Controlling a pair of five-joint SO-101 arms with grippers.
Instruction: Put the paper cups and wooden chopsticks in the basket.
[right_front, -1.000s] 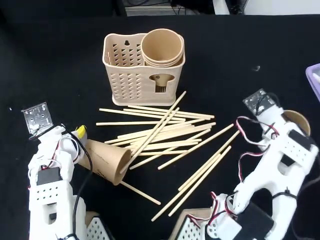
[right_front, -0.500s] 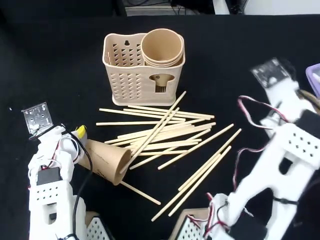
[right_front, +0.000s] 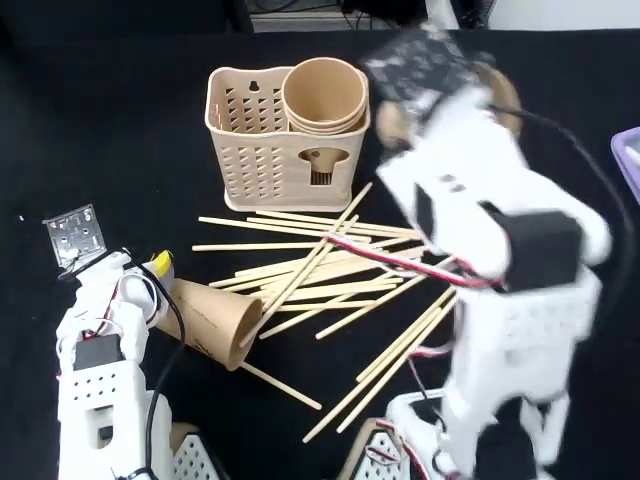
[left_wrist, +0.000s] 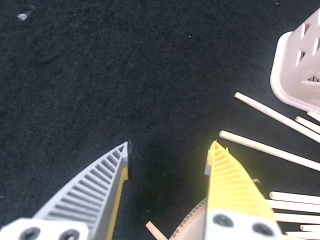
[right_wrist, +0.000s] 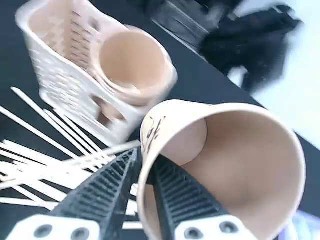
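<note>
A beige perforated basket stands at the table's back with stacked paper cups in one compartment. My right arm is raised just right of the basket. Its gripper is shut on the rim of a paper cup, one finger inside and one outside. Wooden chopsticks lie scattered in front of the basket. Another paper cup lies on its side at the front left. My left gripper hangs open just beside it, over bare cloth.
The table is covered in black cloth. A purple container's edge shows at the far right. A corner of the basket is some way off, ahead and to the right of the left gripper. Dark items sit beyond the table's back edge.
My right arm has swung up from the right side of the table toward the basket, carrying the paper cup with it. The left arm has not moved.
</note>
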